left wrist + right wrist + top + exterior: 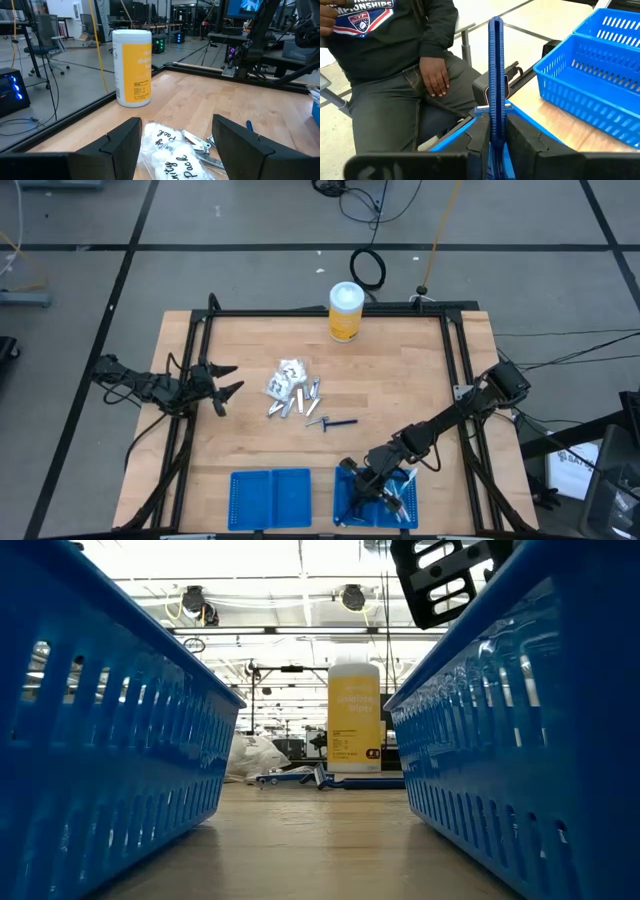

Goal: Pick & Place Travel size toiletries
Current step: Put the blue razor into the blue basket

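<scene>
Gripping a slim dark blue stick [495,75], right gripper [496,132] jaws nearly closed; left gripper [175,140] jaws spread wide.

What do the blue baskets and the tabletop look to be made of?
The blue slotted rectangular baskets look like moulded plastic: a glossy sheen and evenly spaced slots in thin walls. The pale tabletop looks like wood, probably sealed butcher block: visible plank strips and grain with a light satin finish.
</scene>
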{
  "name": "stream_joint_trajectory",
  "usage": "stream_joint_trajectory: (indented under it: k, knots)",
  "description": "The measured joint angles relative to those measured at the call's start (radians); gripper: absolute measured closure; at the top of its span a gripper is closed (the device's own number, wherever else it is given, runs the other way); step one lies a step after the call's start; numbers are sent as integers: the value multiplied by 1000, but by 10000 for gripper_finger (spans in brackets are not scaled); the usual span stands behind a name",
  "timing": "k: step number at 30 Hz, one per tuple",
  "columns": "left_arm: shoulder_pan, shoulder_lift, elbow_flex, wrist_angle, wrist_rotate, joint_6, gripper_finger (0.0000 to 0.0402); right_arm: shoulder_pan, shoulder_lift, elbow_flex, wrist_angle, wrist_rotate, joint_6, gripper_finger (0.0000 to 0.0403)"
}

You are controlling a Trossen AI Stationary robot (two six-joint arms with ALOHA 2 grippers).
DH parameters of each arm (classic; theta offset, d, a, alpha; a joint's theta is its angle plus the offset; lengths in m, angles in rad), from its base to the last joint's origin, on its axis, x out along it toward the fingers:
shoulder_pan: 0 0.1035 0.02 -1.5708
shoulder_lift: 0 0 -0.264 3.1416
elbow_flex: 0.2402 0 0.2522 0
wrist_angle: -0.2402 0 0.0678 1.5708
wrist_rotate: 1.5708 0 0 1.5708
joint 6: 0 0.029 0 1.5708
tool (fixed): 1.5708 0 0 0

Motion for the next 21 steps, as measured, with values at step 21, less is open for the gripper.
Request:
stream_joint_trajectory:
  k: [21]
  knots:
    - [0, 0, 0, 0, 0, 0, 162, -24, -2, 0, 72, 159, 0, 254]
